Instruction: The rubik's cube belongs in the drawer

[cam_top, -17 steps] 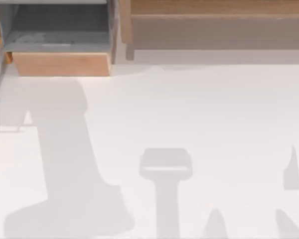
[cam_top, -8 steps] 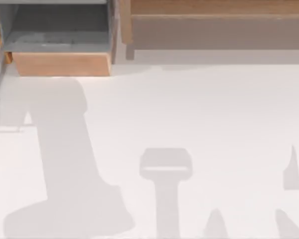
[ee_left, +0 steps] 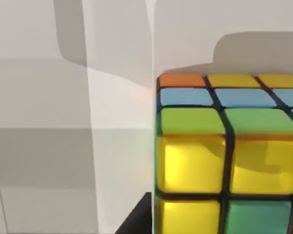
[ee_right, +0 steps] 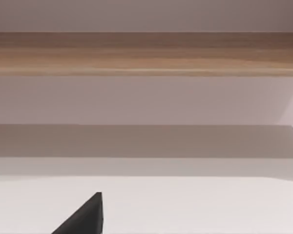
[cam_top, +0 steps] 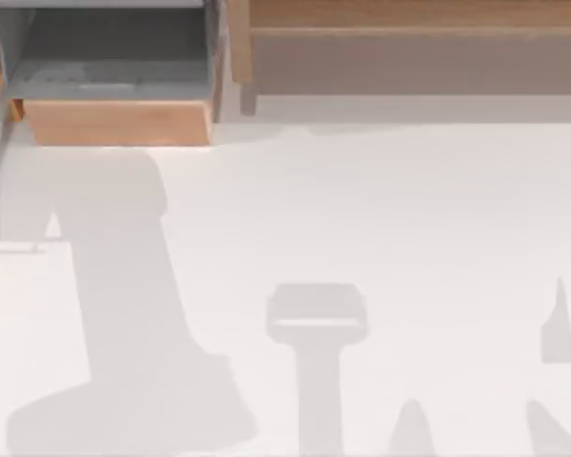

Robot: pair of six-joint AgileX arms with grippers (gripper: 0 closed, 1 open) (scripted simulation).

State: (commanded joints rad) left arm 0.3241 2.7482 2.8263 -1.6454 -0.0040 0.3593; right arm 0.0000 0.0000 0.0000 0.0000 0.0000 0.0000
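top: overhead, looking down on table (cam_top: 381, 219), drawer (cam_top: 119, 122) far left | left wrist: very close to cube (ee_left: 229, 156) | right wrist: low, facing wooden ledge (ee_right: 146, 53), shared with top

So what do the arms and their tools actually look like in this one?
Little of them is visible. The left wrist view catches one flat, matte black wedge of the left tool; the right wrist view shows a similar plain black pointed piece of the right tool. No cables or markings can be seen.

Drawer (cam_top: 119, 122) at table's (cam_top: 381, 238) far left, wooden ledge (cam_top: 409, 29) to its right
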